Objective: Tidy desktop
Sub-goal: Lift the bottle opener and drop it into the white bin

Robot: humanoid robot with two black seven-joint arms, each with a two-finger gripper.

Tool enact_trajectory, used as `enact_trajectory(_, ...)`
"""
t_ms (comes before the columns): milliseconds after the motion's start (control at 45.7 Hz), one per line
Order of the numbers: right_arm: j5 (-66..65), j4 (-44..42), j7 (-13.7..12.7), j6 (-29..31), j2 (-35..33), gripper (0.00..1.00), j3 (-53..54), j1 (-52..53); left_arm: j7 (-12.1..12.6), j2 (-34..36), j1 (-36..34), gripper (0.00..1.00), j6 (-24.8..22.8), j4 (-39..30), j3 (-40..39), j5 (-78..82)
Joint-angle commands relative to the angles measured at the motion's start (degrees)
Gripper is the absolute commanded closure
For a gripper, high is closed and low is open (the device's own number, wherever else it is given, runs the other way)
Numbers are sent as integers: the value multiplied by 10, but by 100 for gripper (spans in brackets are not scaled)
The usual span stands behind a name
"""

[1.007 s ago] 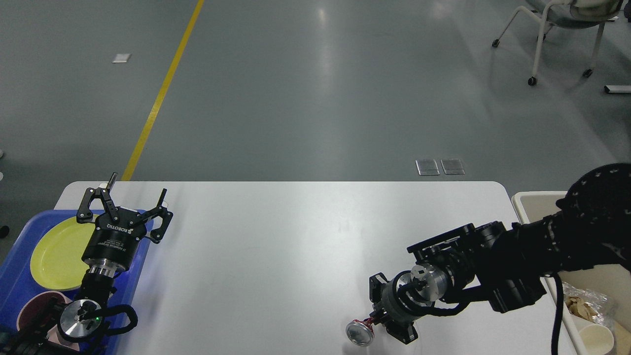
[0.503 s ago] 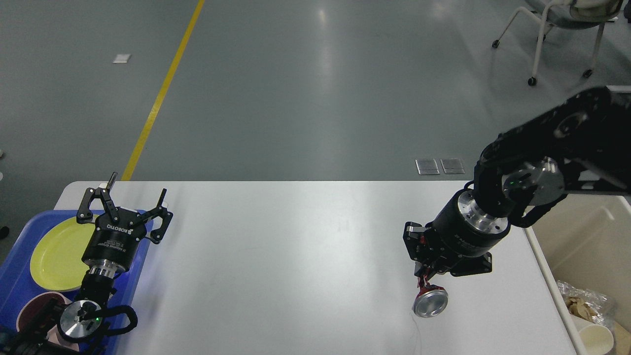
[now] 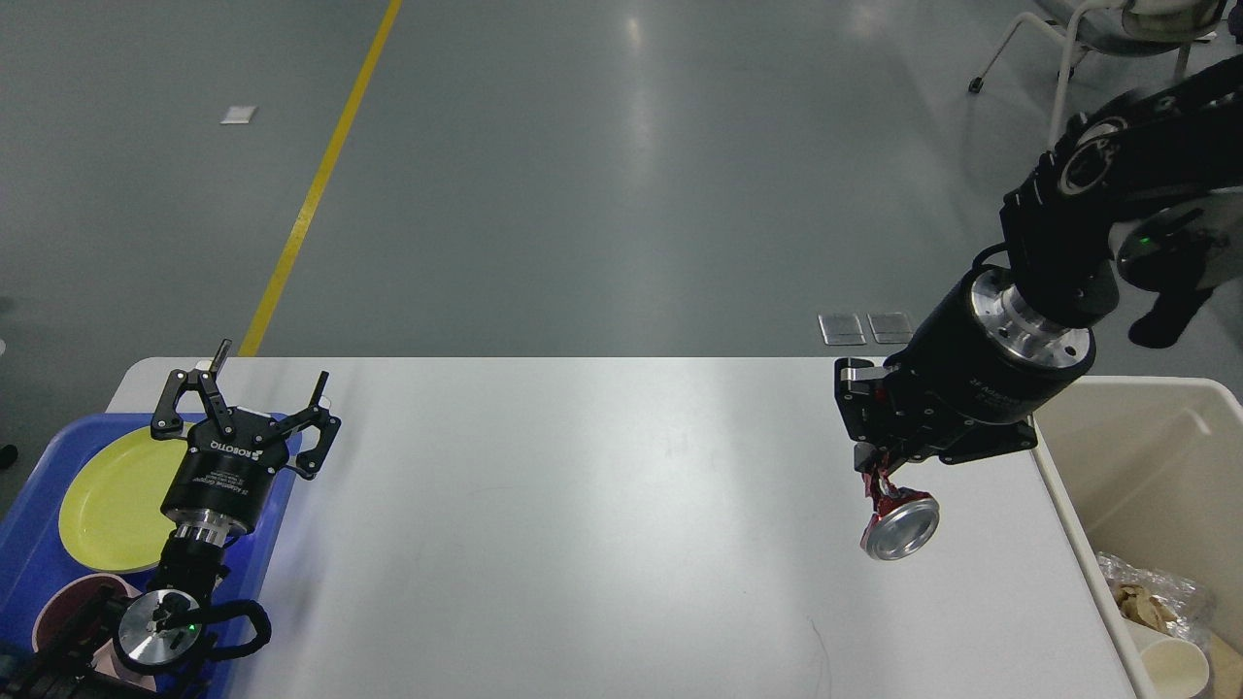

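Note:
The white desktop (image 3: pixel 583 505) fills the lower middle of the head view. My right gripper (image 3: pixel 879 476) is shut on a crushed red can (image 3: pixel 898 524) with a silver end, and holds it above the desktop's right part, close to the beige bin (image 3: pixel 1146 466). My left gripper (image 3: pixel 254 383) is open and empty, pointing upward over the back right corner of the blue tray (image 3: pixel 39 544).
The blue tray at the left holds a yellow plate (image 3: pixel 112 500) and a pink cup (image 3: pixel 73 602). The beige bin at the right holds a paper cup (image 3: pixel 1175 665) and crumpled wrapping (image 3: pixel 1141 592). A wheeled chair (image 3: pixel 1097 58) stands on the floor far right.
My right arm has lifted the can from the desktop's front edge and carried it up and to the right, toward the bin. The left arm has not moved.

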Motion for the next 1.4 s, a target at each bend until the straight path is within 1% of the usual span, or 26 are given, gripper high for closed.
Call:
enact_trajectory(0,0,-14,0,-37,-5,100,-40,-4,0,0,0,4,0,0,0,0)
enact_trajectory(88,-3,-31,0,-67,-32,100,-76,-28,0,0,0,4,0,0,0,0)
enact_trajectory(197,-19,-92,2,-78,-87,100,-107,-82,0,0,0,4,0,0,0,0)
enact_trajectory(306,-58,-194,1,-80,-154,100,-106,-173,0,0,0,4,0,0,0,0)
enact_trajectory(394,-73,-306,4,-82,-198,100,-95,-266,0,0,0,4,0,0,0,0)
enact_trajectory(482,-73,-407,8,-82,-227,100,-55,-358,0,0,0,4,0,0,0,0)
enact_trajectory(569,-73,-507,10,-82,-240,100,6,-459,0,0,0,4,0,0,0,0)
enact_trajectory(678,-78,-607,10,-82,-249,100,96,-572,0,0,0,4,0,0,0,0)
enact_trajectory(810,-79,-723,10,-87,-243,100,159,-700,0,0,0,4,0,0,0,0)
enact_trajectory(854,-79,-759,13,-98,-239,100,171,-735,0,0,0,4,0,0,0,0)
enact_trajectory(897,-79,-785,23,-118,-225,100,173,-771,0,0,0,4,0,0,0,0)
enact_trajectory(985,-79,-830,54,-171,-184,100,171,-847,0,0,0,4,0,0,0,0)
enact_trajectory(1072,-81,-875,71,-224,-155,100,169,-908,0,0,0,4,0,0,0,0)
enact_trajectory(1160,-95,-911,77,-270,-117,100,159,-962,0,0,0,4,0,0,0,0)
enact_trajectory(1248,-100,-940,76,-316,-86,100,147,-1001,0,0,0,4,0,0,0,0)
enact_trajectory(1379,-101,-953,71,-375,-54,100,123,-1042,0,0,0,4,0,0,0,0)
